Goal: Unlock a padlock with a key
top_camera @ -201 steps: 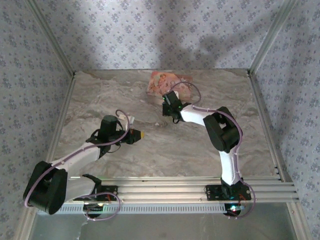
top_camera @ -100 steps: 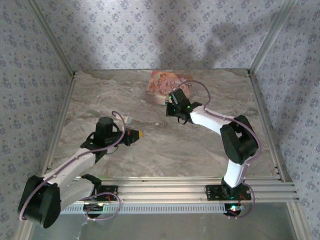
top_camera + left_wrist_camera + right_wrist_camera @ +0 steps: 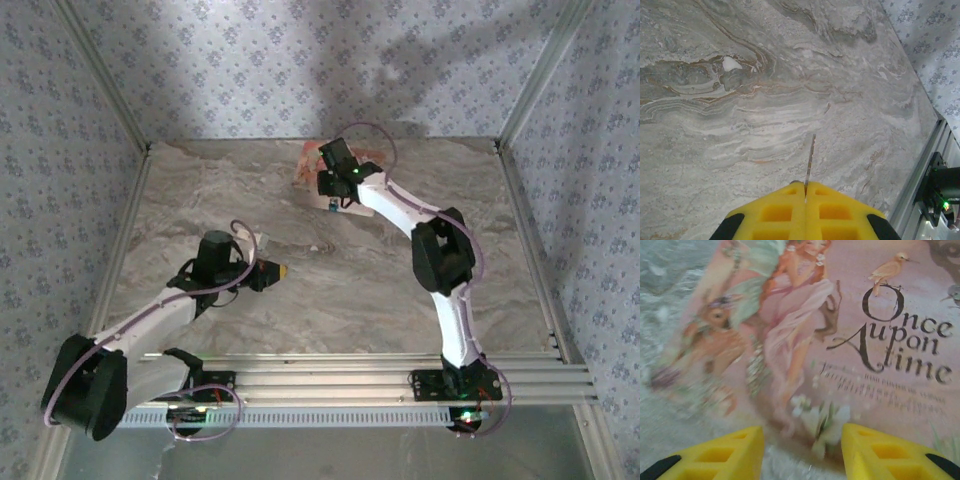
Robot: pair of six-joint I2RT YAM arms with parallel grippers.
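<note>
My left gripper (image 3: 281,269) hovers over the marble at centre left, shut on a thin silvery key (image 3: 810,159). The key's blade sticks out forward between the yellow fingertips (image 3: 782,202), edge-on above bare stone. My right gripper (image 3: 330,190) is at the back, open, its yellow fingers (image 3: 725,452) spread just above the near edge of the pink printed packet (image 3: 840,330). A tiny bluish object with a pale glint (image 3: 331,207), probably the padlock, lies on the packet's near edge just in front of that gripper. It is too small to make out.
The pink packet (image 3: 308,164) lies flat near the back wall, mostly under the right arm. Patterned walls and aluminium posts close the table on three sides. The aluminium rail (image 3: 920,175) runs along the near edge, on the near side of the left gripper.
The right arm has swung back and left, its gripper now over the packet's near edge. The left gripper has stayed about where it was, still holding the key.
</note>
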